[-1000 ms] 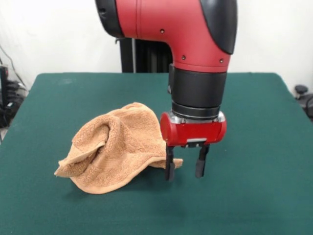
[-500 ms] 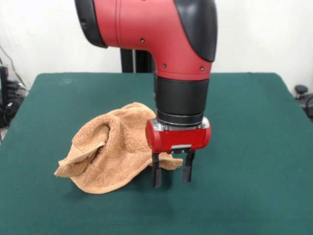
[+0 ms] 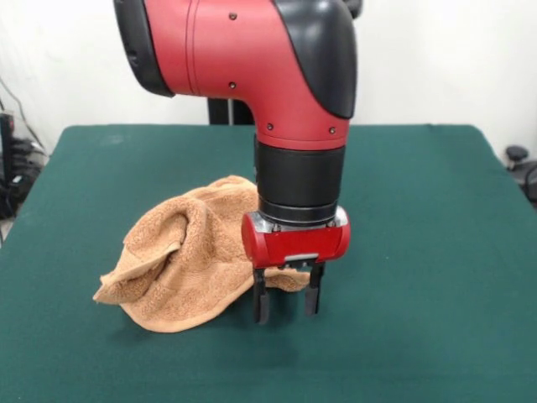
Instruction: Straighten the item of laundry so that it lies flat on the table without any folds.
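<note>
Jaws stand open and empty above the table, just in front of the crumpled towel's [image 3: 189, 256] corner.

The arm [image 3: 252, 75] is cut off by the top edge. It hides part of the towel [image 3: 189, 260] and the table [image 3: 419, 252] behind it.

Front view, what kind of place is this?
Probably a robotics lab or test bench: a red arm's gripper hangs by a crumpled towel on a green felt-like table, plain white wall behind.
</note>
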